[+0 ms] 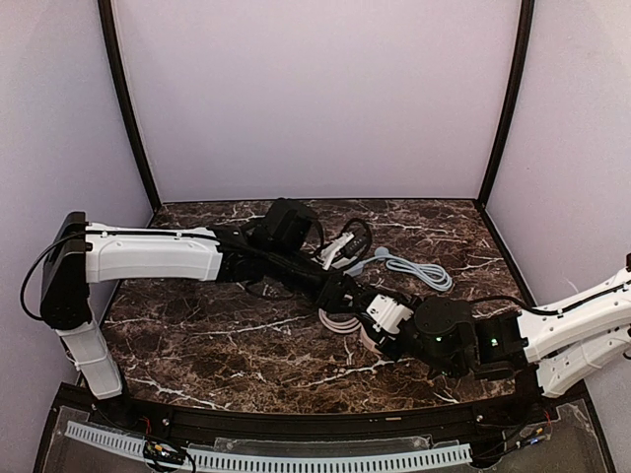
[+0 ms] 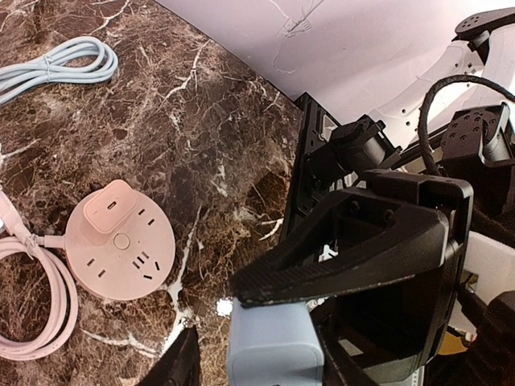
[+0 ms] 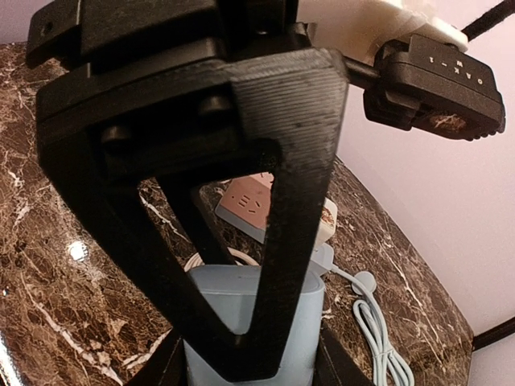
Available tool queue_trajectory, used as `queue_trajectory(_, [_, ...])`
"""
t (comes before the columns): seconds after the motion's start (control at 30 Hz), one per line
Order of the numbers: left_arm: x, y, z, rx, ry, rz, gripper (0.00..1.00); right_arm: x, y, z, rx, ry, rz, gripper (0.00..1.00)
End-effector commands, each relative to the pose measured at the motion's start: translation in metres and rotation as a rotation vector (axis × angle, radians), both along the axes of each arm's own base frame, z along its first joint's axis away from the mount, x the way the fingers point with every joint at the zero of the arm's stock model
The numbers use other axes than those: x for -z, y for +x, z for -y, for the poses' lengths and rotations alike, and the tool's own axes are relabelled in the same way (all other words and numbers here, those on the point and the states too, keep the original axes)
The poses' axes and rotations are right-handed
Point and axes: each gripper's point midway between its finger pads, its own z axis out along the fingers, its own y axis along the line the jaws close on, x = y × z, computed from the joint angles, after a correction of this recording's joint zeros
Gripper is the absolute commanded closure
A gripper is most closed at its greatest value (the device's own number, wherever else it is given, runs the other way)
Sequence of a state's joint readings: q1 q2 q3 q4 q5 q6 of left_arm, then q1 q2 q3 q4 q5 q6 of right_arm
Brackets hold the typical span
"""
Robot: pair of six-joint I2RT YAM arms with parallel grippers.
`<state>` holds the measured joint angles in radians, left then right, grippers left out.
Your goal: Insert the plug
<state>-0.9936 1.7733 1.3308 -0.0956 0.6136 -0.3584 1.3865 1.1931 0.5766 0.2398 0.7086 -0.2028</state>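
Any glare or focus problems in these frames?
Left wrist: small glare spot on the marble table, pink power strip sharp. Right wrist: left gripper looms close, dark and soft, pale blue plug half hidden behind it. Top external: even light, no blowout.

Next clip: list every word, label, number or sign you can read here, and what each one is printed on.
"OAK", followed by what looks like "-1 W": on the black camera module in the right wrist view.
Small marks on the pinkish socket panel: too blurred to read.
Round pink power strip: no text visible.
Light blue plug block: no text visible.
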Motion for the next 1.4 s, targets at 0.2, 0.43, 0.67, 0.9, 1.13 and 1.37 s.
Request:
queue_trajectory(0.2, [-0.011,-0.005,0.01,0.022,-0.028,-0.004,0.67,-0.012,0.002,-0.005,-0.002,0.052,0.011,1.0])
queue_trajectory(0.43, [-0.011,-0.006,0.01,0.027,-0.025,-0.006,0.99,-0.016,0.006,0.0,0.033,0.07,0.021,1.0])
queue_trajectory(0.67, [-0.013,-0.004,0.01,0.016,-0.022,0.011,0.99,-0.019,0.009,0.007,0.077,0.112,0.008,0.19])
queue_trajectory(0.9, [-0.01,0.008,0.007,-0.006,0.017,0.089,0.99,-0.027,0.02,0.02,0.129,0.168,-0.051,0.02])
queue_trajectory(1.13, [-0.009,0.039,-0.002,-0.058,0.052,0.22,0.99,-0.048,0.035,0.046,0.168,0.276,-0.116,0.01])
queue_trajectory(1.37, [-0.012,0.053,-0.004,-0.033,0.081,0.382,0.99,-0.064,0.056,0.079,0.277,0.381,-0.204,0.01])
